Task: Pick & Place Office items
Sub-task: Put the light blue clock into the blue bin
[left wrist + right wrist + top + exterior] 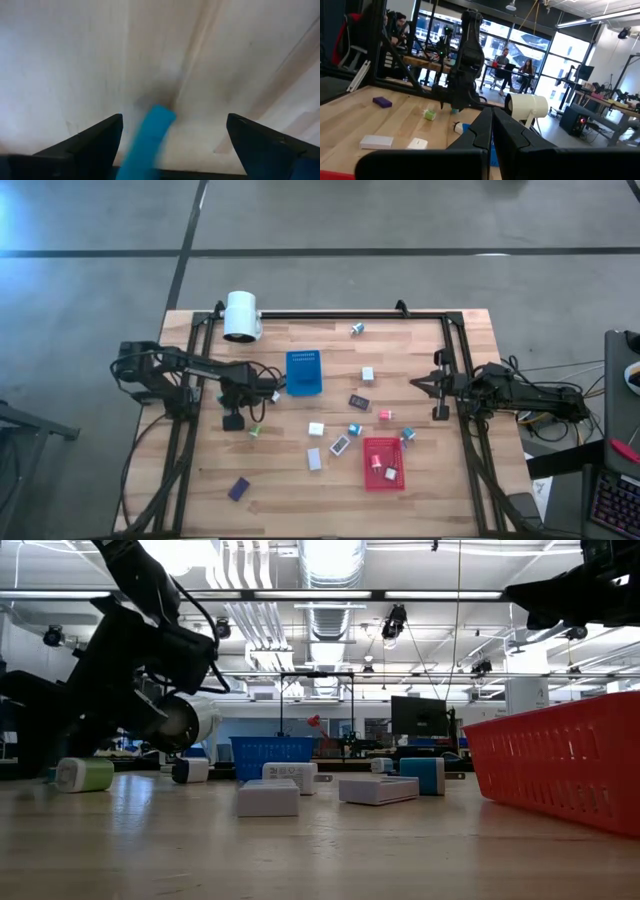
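High view: two office items [381, 468] are seen inside the red tray [384, 481], the blue tray [303, 373] looks empty, and most pieces are scattered on the table [420, 340]. The left gripper [170, 137] is spread over a teal piece [150, 137], shown only by its wrist view; the right gripper [492, 131] is clenched at the right edge

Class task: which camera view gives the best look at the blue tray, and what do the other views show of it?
The high view: the blue tray shows whole from above, right of the left gripper. The low view shows only its near side wall. The right wrist view shows part of it behind the gripper's fingers, the left wrist view nothing clearly identifiable as it.
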### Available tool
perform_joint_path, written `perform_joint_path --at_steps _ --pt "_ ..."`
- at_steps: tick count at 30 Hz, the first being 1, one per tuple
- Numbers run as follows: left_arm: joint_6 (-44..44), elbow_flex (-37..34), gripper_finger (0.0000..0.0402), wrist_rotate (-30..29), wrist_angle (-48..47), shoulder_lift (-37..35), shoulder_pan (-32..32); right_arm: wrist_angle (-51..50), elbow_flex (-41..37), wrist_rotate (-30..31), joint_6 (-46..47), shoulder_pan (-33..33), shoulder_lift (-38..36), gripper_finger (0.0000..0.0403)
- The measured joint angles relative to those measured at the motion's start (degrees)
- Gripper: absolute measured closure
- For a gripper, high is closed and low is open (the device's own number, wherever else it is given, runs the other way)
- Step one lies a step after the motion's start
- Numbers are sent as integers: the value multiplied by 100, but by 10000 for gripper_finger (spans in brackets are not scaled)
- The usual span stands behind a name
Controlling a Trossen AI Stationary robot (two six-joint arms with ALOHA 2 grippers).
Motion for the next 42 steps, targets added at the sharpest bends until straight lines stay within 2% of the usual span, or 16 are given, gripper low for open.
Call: perform_joint_path --at_steps 16,21,30,35,42 --pt "94 98 42 -16 -205 65 7 -4 2 0 29 -2 2 394" --pt "281 235 42 -247 -727 60 7 -4 2 2 45 -1 2 394" --pt "442 241 47 -367 -722 59 7 -4 2 1 48 -1 2 394" --pt "435 241 98 -423 -711 59 7 -4 2 2 48 0 2 394" --pt "400 241 232 -466 -711 54 7 -4 2 2 48 -2 4 394"
